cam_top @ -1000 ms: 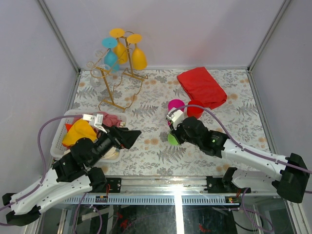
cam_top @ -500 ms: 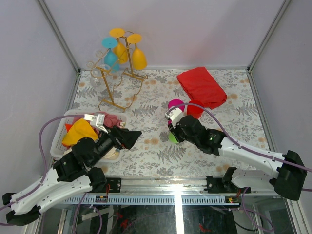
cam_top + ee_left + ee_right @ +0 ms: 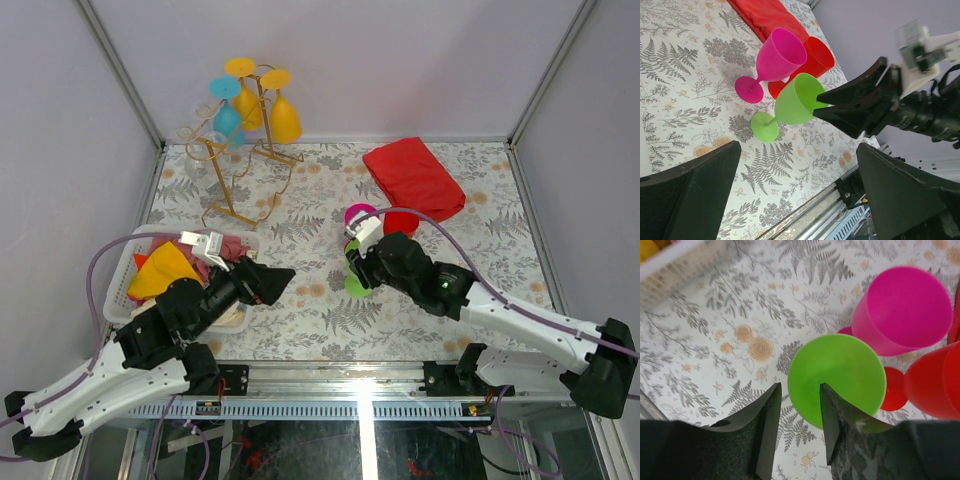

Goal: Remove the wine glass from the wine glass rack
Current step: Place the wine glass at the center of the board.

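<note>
At the far left of the fern-patterned table (image 3: 500,250), a white basket (image 3: 118,285) holds crumpled cloths, an orange one (image 3: 165,268) on top. Behind it, near the back wall, stands the gold wire wine glass rack (image 3: 222,185), with two yellow glasses (image 3: 285,120) and a blue glass (image 3: 228,118) hanging upside down from its hooks. The left gripper (image 3: 278,276) hovers just beside the basket, its jaws spread wide and holding nothing.

At mid-table the green wine glass (image 3: 792,105) is off the rack, its foot on the tabletop. The right gripper (image 3: 799,390) meets it at the lip, one finger over the bowl's mouth and the other outside the wall. A narrow gap shows between the jaws, and it is not clear whether they are pinching the rim.

Just beside the green glass stand a pink glass (image 3: 777,57) and a red glass (image 3: 817,55), the three bunched closely together. Beyond them, toward the back right, lies a folded red cloth (image 3: 413,178).
</note>
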Controlling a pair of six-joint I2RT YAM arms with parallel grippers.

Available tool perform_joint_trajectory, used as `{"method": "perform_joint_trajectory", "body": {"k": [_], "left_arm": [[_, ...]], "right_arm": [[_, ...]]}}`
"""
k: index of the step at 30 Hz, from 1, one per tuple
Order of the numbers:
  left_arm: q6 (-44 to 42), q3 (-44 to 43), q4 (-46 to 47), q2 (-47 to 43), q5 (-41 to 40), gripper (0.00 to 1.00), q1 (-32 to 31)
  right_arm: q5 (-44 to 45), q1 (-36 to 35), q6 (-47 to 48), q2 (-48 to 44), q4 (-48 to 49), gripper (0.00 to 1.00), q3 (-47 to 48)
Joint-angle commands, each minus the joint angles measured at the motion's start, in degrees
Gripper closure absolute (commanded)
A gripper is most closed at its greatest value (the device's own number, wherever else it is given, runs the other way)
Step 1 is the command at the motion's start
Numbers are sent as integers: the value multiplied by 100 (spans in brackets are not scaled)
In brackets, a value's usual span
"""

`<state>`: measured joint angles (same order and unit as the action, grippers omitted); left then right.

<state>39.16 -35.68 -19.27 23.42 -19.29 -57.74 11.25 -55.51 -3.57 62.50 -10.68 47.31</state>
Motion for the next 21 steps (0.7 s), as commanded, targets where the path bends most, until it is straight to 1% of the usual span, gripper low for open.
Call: {"method": "perform_joint_trajectory", "body": {"k": [1,3,5,7,9,11,13,14,18,21], "left_arm": [[-163,-334,219,196,38,0,12],[-320,-457,336,382,26,0,8],[-510,-647,447,674,-5,0,8],[-609,-898,556,1048,-253,0,10],[-859,-1298,645,1506,-384,0,19],[-1116,-1869,511,2026,-522,0,77],[-1360,-2475,416,2485,-335,0,301],[-1425,-2764,382,2715,-59,0,651],[-1158,-3702,254,3566,1834,0,2277],[-1000,-4160,484,4036,2421,0,2950]], "right_arm": [[-144,-40,-156,-561,23,53,667],[-171,-39,-155,-941,124,46,676],[34,-40,-127,-1318,221,38,609],[398,-39,-115,-1655,278,29,479],[941,-40,-220,-1975,372,19,269],[1270,-44,-316,-2248,490,15,30],[1307,-39,-424,-2436,457,13,-140],[1247,-44,-480,-2492,382,13,-189],[914,-44,-593,-2651,115,11,-273],[722,-39,-643,-2818,135,11,-411]]}}
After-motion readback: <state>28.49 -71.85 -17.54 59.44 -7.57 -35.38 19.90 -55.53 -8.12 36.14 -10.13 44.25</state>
